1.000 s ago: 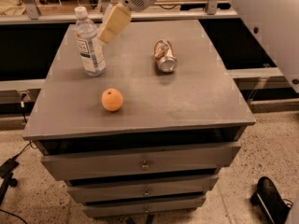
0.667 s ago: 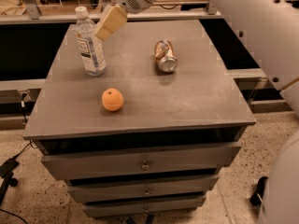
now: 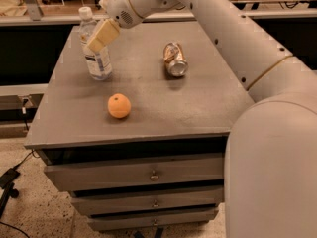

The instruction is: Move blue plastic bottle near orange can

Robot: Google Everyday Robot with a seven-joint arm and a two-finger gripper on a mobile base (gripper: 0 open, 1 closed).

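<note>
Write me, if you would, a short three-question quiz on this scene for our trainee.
1. True or false: the orange can lies on its side on the cabinet top.
2. Fill in: the orange fruit sits nearer the cabinet's ___ edge than the can does.
3. Which thing is the claw closest to? A. the orange fruit; B. the blue plastic bottle; C. the orange can.

Key: 1 true. 2 front. 3 B: the claw is by the upright bottle's upper part, at the back left of the cabinet top.
</note>
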